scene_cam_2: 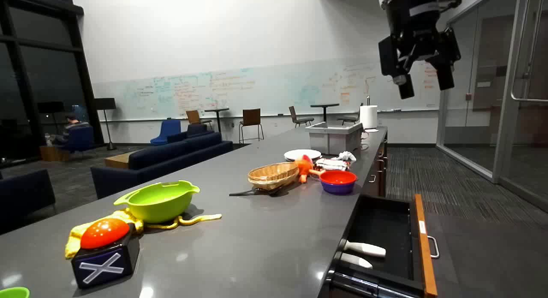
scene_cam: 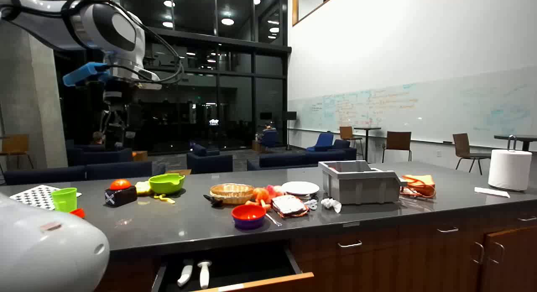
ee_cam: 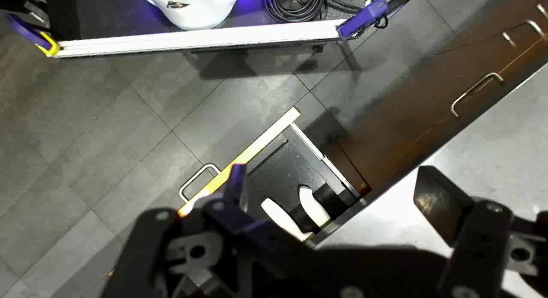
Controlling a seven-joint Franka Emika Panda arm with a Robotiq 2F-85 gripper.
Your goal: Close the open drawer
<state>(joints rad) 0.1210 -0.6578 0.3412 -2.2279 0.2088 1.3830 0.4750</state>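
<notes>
The open drawer (scene_cam: pixel 268 282) sticks out below the counter. Its wooden front (scene_cam_2: pixel 424 246) and metal handle (scene_cam_2: pixel 435 247) face away from the counter; the handle also shows in the wrist view (ee_cam: pixel 198 181). Two white-handled utensils (scene_cam: pixel 204 274) lie inside the drawer, also seen in the wrist view (ee_cam: pixel 280 214). My gripper (scene_cam_2: pixel 426 87) is open and empty, high above the drawer and apart from it. In the wrist view its fingers (ee_cam: pixel 336 184) are spread wide, with the left finger overlapping the drawer front and the right finger over the countertop.
The counter (scene_cam: pixel 168 220) bears a red and purple bowl (scene_cam: pixel 248 216), a wicker basket (scene_cam: pixel 232 193), a grey bin (scene_cam: pixel 361 185), a green colander (scene_cam_2: pixel 162 201) and a red button box (scene_cam_2: pixel 105 251). Closed drawers with handles (scene_cam: pixel 350 244) line the cabinet. The robot's base rail (ee_cam: pixel 205 38) stands opposite.
</notes>
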